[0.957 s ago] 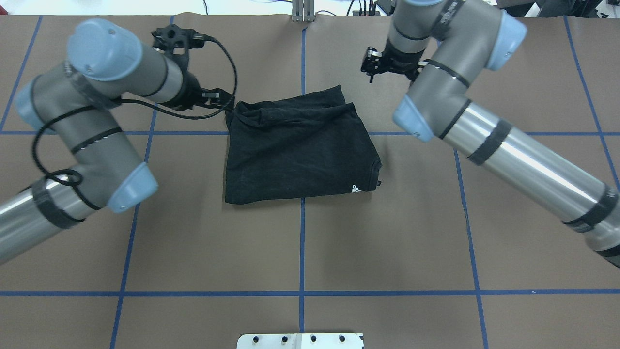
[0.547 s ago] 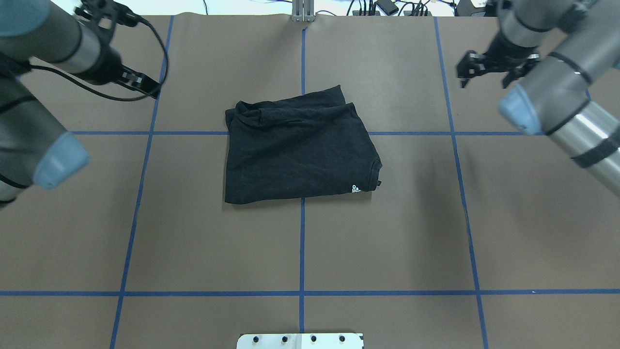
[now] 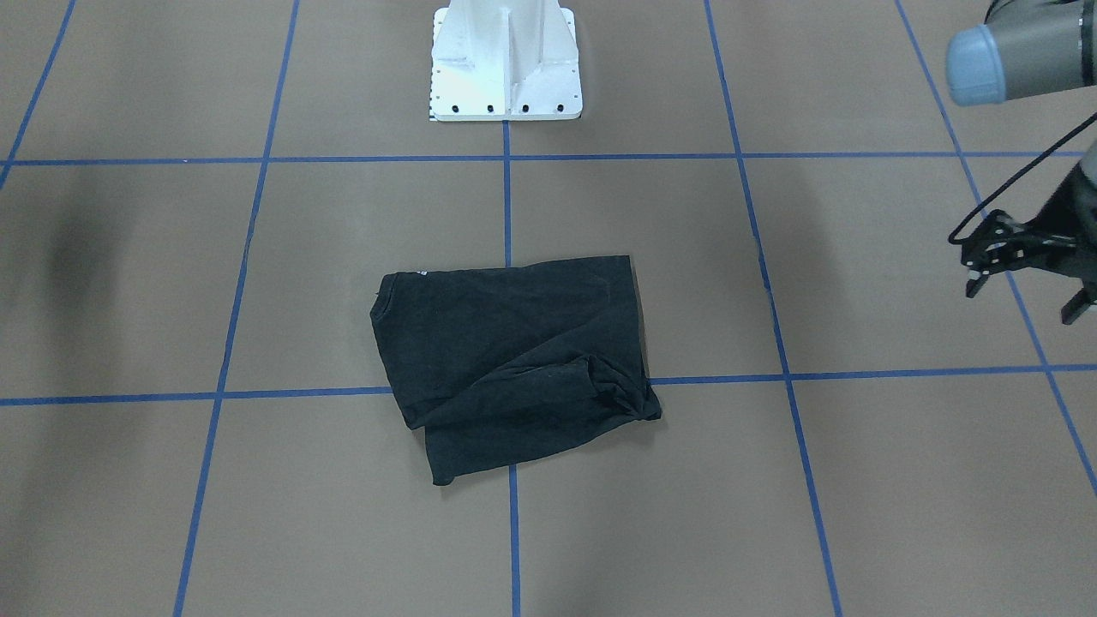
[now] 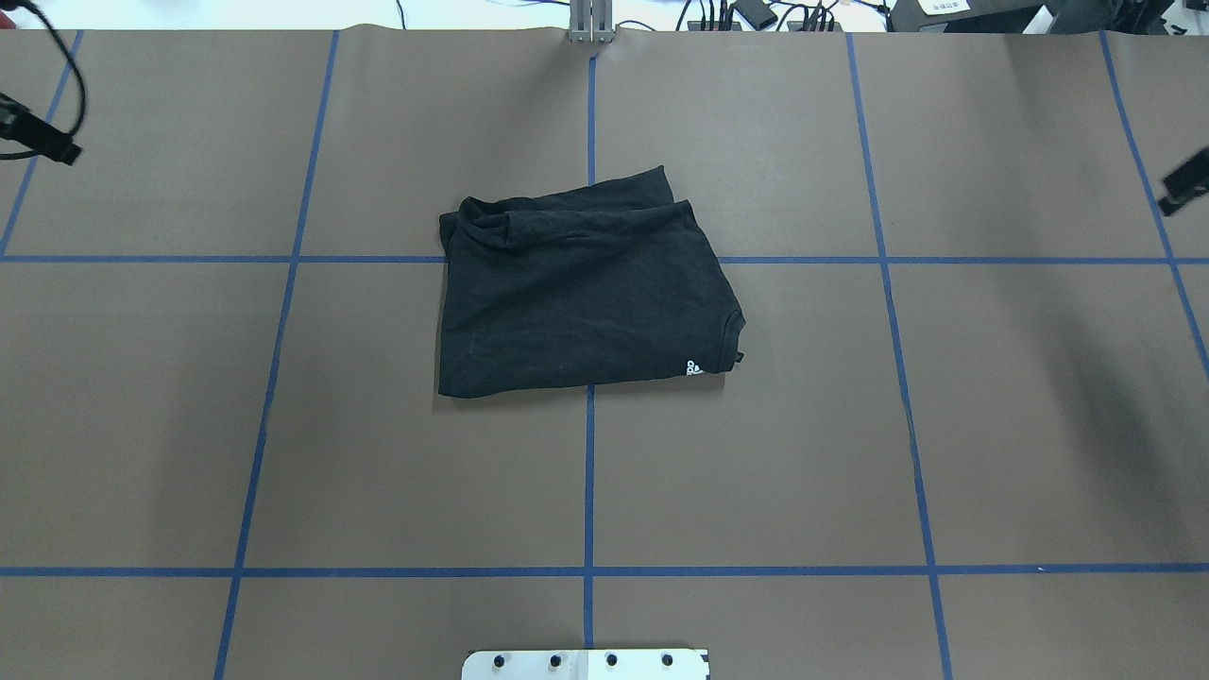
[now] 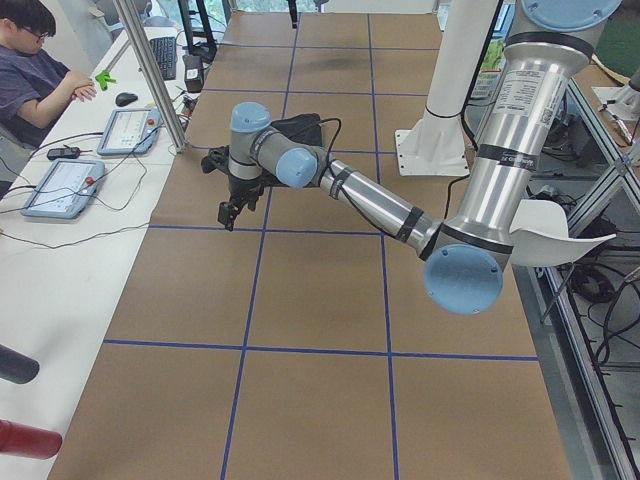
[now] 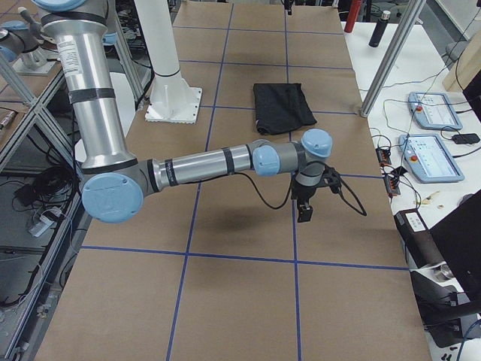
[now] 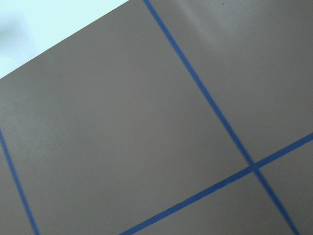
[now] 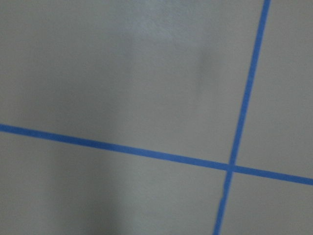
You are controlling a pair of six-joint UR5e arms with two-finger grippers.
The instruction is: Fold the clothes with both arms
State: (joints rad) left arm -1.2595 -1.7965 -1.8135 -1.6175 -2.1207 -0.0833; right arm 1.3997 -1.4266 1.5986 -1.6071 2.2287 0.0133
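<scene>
We judge the T-shirt (image 4: 578, 293) folded and done on the bench (image 4: 283, 453); left jaws hang spread and empty, right jaws likewise.

The T-shirt (image 4: 576, 293) lies mid-table (image 4: 283, 425), with the pedestal (image 4: 586, 664) at the robot-side edge, the left gripper (image 3: 1022, 302) well to its left and the right gripper (image 6: 304, 211) well to its right.

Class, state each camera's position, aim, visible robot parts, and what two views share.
Front: across table, facing shirt; left end effector, pedestal.
Overhead: behind robot, over shirt; left and right end effector at edges.
Left side: table's end; left arm.
Right side: opposite end; right arm.
Left wrist: tape lines only.
Right wrist: likewise.
Front, overhead share shirt.
</scene>
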